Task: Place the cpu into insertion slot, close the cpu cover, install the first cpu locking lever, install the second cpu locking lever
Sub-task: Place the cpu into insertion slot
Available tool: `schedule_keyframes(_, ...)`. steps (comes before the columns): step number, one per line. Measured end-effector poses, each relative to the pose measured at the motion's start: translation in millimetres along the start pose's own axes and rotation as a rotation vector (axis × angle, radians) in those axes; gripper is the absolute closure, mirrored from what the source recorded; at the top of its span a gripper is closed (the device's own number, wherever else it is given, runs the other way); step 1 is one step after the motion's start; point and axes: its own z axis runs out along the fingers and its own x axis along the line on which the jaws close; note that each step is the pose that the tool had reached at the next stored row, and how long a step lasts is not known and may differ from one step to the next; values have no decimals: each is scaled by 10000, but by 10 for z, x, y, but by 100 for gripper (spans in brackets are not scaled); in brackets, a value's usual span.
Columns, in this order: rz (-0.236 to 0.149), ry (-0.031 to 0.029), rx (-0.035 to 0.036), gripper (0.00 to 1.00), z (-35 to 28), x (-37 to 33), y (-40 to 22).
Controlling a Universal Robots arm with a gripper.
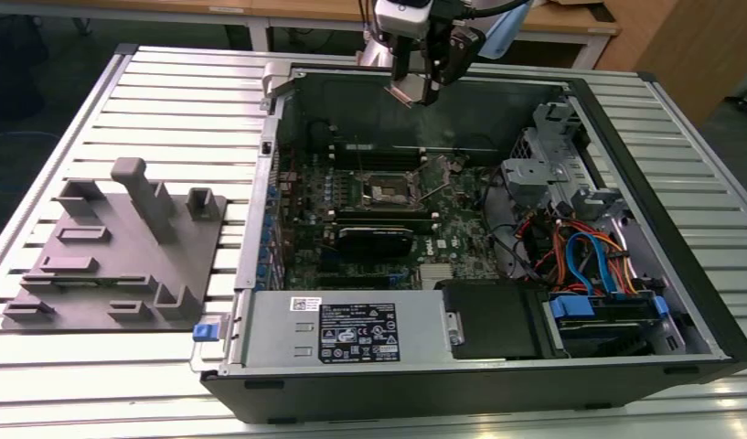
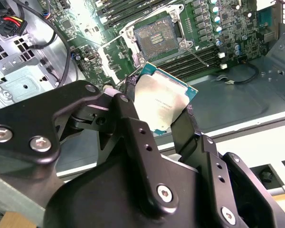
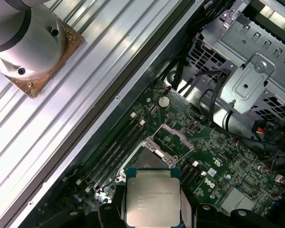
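Black claw (image 2: 158, 106) with cpu (image 2: 164, 99) above insertion slot (image 2: 156, 38)

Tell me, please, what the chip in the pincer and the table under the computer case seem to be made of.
The chip, held in the pincer: a dull silver metal lid with soft glare, on a teal-green board edge, likely laminate. The table: probably aluminium, pale matte silver in long ribbed slats.

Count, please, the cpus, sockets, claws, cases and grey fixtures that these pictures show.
cpu: 1
socket: 1
claw: 1
case: 1
grey fixture: 1
Total: 5
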Motion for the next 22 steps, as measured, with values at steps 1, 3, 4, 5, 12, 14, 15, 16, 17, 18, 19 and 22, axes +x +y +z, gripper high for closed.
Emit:
schedule_keyframes(1,13,-1,0,46,0,0,0)
schedule_keyframes(3,14,-2,0,46,0,0,0)
schedule_keyframes(4,14,-1,0,46,0,0,0)
schedule_keyframes(5,15,-2,0,46,0,0,0)
schedule_keyframes(12,62,-6,-1,46,0,0,0)
schedule_keyframes(14,117,-10,-2,46,0,0,0)
schedule_keyframes(15,146,-13,-3,46,0,0,0)
schedule_keyframes(16,180,-16,-4,46,0,0,0)
schedule_keyframes(17,217,-19,-4,46,0,0,0)
schedule_keyframes(18,261,-23,-5,46,0,0,0)
schedule_keyframes(19,306,-27,-6,46,0,0,0)
schedule_keyframes(22,450,-40,-9,46,0,0,0)
